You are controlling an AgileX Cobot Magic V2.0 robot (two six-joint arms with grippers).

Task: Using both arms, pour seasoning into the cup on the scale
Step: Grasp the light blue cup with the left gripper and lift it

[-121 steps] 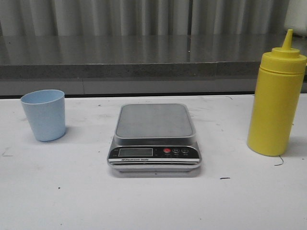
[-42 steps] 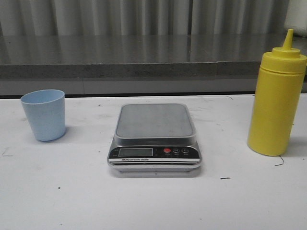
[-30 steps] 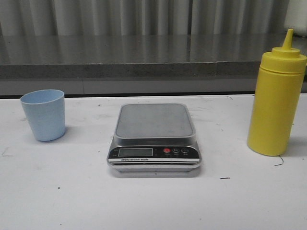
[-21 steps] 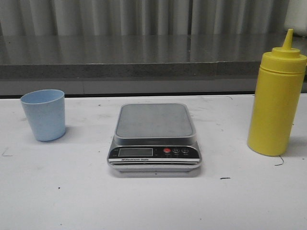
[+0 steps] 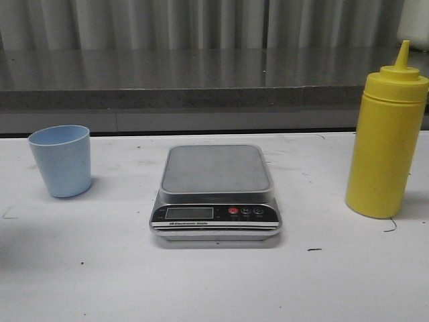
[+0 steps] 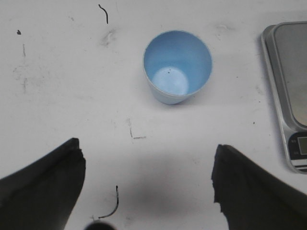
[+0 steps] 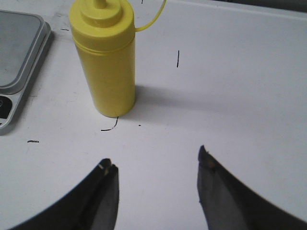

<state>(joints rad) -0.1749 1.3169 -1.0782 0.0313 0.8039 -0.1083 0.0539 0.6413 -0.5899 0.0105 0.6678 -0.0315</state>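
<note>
On the left of the white table (image 5: 80, 268) stands the pale blue cup (image 5: 60, 161), upright and open-mouthed, well apart from the scale (image 5: 215, 194). In the left wrist view the left gripper (image 6: 148, 187) hangs above the table with its jaws spread wide, holding nothing; the cup (image 6: 177, 66) sits ahead of the gap between the two dark fingers (image 6: 43, 187), roughly in line with its middle and clear of both fingertips. The cup's inside looks bare apart from a small dark speck on its floor. A corner of the scale (image 6: 288, 91) shows beyond the finger on that side, apart from the cup.

In the middle, the scale lies flat with its steel platform bare; the black front panel faces the camera, with an LCD screen and a red button (image 5: 233, 210) beside two darker ones (the screen's reading is too small to make out).

On the right stands the yellow seasoning bottle (image 5: 387, 134), upright, cone nozzle up, well apart from the scale. In the right wrist view the right gripper (image 7: 156, 165) is only partly open and empty; the bottle (image 7: 106, 57) stands ahead of the jaws, offset toward the finger (image 7: 103, 196) nearer the scale (image 7: 19, 57), touching neither finger. A thin yellow strand curls from the bottle's cap.
</note>
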